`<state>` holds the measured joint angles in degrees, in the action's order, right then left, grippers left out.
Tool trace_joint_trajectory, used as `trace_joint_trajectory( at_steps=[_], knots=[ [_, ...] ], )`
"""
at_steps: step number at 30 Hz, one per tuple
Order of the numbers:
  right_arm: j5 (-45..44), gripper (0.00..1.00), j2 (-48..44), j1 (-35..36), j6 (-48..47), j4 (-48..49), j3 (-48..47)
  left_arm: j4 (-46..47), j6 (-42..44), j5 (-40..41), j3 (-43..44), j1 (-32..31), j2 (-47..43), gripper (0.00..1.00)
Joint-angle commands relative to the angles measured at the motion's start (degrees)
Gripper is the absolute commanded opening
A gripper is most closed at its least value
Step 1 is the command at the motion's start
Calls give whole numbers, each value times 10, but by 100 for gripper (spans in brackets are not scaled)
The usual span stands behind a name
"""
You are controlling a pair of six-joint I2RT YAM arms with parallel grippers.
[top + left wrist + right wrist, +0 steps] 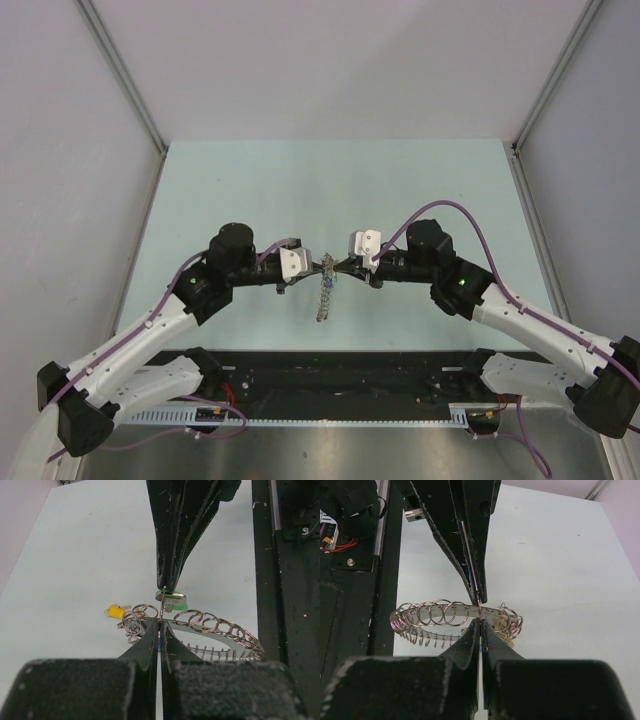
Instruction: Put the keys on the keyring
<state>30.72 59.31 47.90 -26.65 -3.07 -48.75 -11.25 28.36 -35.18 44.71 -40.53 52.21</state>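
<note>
Left gripper (159,626) at lower centre and right gripper (167,586) above it meet tip to tip, both clenched on the keyring (220,629). The keys (116,612) hang beside them, the green head half hidden.

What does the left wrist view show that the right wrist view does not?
Only the left wrist view shows a green key head, behind the right fingers. Only the right wrist view shows red wires beside the black rail. Both show the keyring, with the left fingers and right fingers shut, meeting tip to tip at it.
</note>
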Motion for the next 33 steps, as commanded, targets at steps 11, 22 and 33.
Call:
trace_joint_trajectory(
  at_steps=[11, 22, 33],
  knots=[
    [13, 0, 1, 3, -5, 41, -2, 38, -9, -34, 6, -6, -3, 0],
    [29, 0, 3, 6, -19, 35, -1, 41, -14, -77, 6, -6, 7, 0],
    [36, 0, 5, 7, -29, 33, -2, 54, -33, -79, 6, -6, 8, 0]
  ],
)
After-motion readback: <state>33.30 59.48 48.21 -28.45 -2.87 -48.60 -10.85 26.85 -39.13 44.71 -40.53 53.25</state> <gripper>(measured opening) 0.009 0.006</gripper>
